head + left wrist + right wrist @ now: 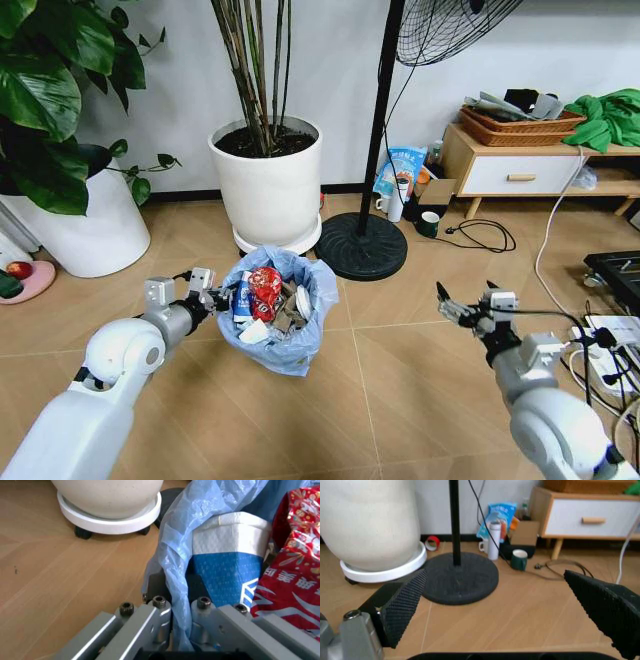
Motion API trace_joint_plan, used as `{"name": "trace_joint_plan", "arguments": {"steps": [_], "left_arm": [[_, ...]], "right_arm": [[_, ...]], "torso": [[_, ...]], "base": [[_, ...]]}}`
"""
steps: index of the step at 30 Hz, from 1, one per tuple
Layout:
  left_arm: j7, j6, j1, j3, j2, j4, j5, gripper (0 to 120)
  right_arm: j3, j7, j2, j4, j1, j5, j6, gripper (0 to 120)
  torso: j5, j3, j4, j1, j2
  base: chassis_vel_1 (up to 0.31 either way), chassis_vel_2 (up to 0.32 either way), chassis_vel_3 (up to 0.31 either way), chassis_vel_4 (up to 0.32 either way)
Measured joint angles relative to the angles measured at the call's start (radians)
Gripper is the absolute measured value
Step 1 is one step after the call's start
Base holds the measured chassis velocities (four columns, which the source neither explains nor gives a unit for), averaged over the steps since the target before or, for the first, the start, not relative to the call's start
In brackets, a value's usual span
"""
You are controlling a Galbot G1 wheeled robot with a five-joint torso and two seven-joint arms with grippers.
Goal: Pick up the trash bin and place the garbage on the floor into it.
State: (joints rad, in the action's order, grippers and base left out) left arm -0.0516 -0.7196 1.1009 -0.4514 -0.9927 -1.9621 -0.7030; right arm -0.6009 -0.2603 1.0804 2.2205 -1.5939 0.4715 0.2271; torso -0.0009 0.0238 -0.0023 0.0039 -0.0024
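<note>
The trash bin [295,345], lined with a wrinkly light-blue bag, stands in the middle of the floor [400,400] in the head view. Garbage [265,285] fills it: a red foil bag, a blue-white carton and white scraps. My left gripper [215,295] is at the bin's left rim, shut on the rim and liner. Up close, my left gripper [181,607] pinches the blue liner [175,562], with the blue-white carton [227,566] and red foil bag just inside. My right gripper [447,303] hovers open and empty to the bin's right, its dark pads [405,607] spread wide.
A white plant pot [268,185] on a wheeled saucer and a fan's black base [360,245] stand just behind the bin. A larger white pot [85,225] is at the left. Cables and a power strip [600,350] lie at the right, below a low cabinet [530,165].
</note>
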Motion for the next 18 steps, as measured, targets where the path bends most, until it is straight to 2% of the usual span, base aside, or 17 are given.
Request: {"name": "trace_joint_plan", "arguments": {"steps": [3, 6, 18], "left_arm": [[0.001, 0.0, 0.011, -0.001, -0.001, -0.006, 0.003, 0], [0.001, 0.0, 0.015, -0.002, -0.002, -0.01, 0.004, 0], [0.009, 0.0, 0.027, -0.004, -0.014, -0.023, 0.005, 0]], "right_arm": [[-0.008, 0.015, 0.054, 0.018, -0.037, -0.028, -0.004, 100], [-0.009, 0.019, 0.076, 0.024, -0.041, -0.042, -0.006, 100], [0.014, 0.02, 0.077, 0.028, -0.03, -0.049, -0.005, 100]], "torso": [[0.0, 0.0, -0.0001, 0.0, 0.0], [0.0, 0.0, 0.0, 0.0, 0.0], [0.0001, 0.0, 0.0, 0.0, 0.0]], "base": [[0.0, 0.0, 0.0, 0.0], [0.0, 0.0, 0.0, 0.0], [0.0, 0.0, 0.0, 0.0]]}}
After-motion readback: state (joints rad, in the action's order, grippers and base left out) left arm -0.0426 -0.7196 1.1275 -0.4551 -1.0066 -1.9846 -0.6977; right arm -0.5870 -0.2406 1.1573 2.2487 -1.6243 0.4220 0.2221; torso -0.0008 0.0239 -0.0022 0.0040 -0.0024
